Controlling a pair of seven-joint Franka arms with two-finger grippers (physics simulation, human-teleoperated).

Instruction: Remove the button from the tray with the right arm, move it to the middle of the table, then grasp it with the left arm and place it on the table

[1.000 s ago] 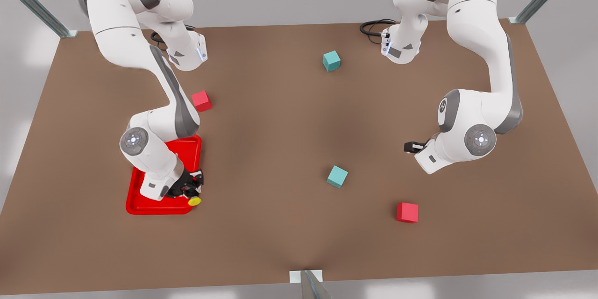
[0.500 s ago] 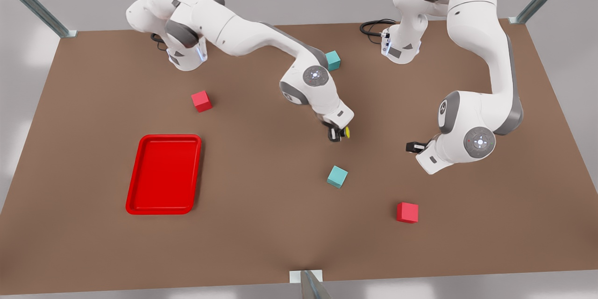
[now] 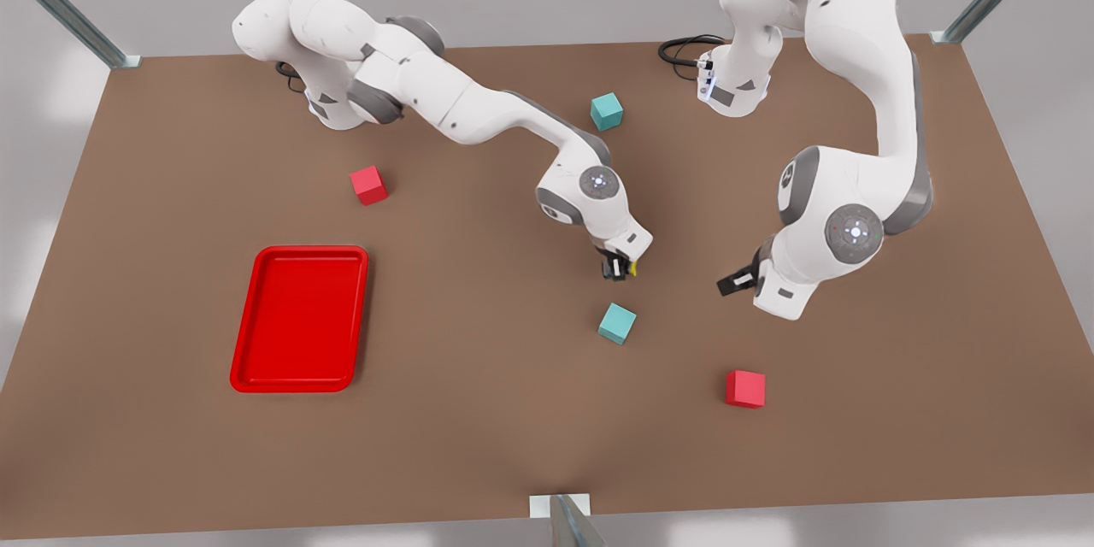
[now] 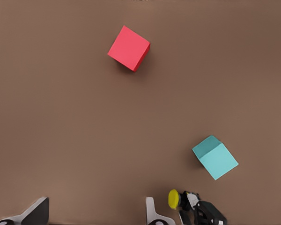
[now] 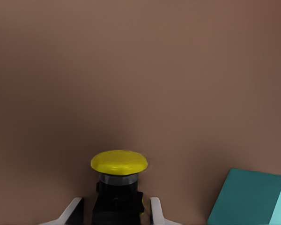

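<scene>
Now the right gripper (image 3: 618, 267) hangs over the middle of the worktop (image 3: 479, 410), its fingers (image 5: 155, 211) closed on the dark body of the button (image 3: 626, 267). In the right wrist view the yellow cap (image 5: 119, 161) sticks out beyond the fingertips, with bare brown worktop past it and a corner of a teal cube (image 5: 250, 199) close by. That teal cube (image 3: 616, 323) sits on the worktop just toward the near edge from the held button, apart from it.

The left gripper (image 3: 737, 280) hovers a short way off toward the worktop's right edge in the front view, near the button but not touching it. Its two pale fingertips (image 4: 152, 213) stand well apart in the left wrist view, so the jaws are wide open and hold nothing. That same view shows the button (image 4: 174, 198) and the right gripper (image 4: 201, 213) farther off, beside the teal cube (image 4: 215, 157), with a red cube (image 4: 129, 48) farther away.

The tray (image 3: 301, 318) lies near the worktop's left edge in the front view, well apart from both grippers. A second red cube (image 3: 368, 185) lies between the tray and the far edge, another teal cube (image 3: 606, 111) sits toward the far edge, and the first red cube (image 3: 745, 388) rests toward the near right corner.
</scene>
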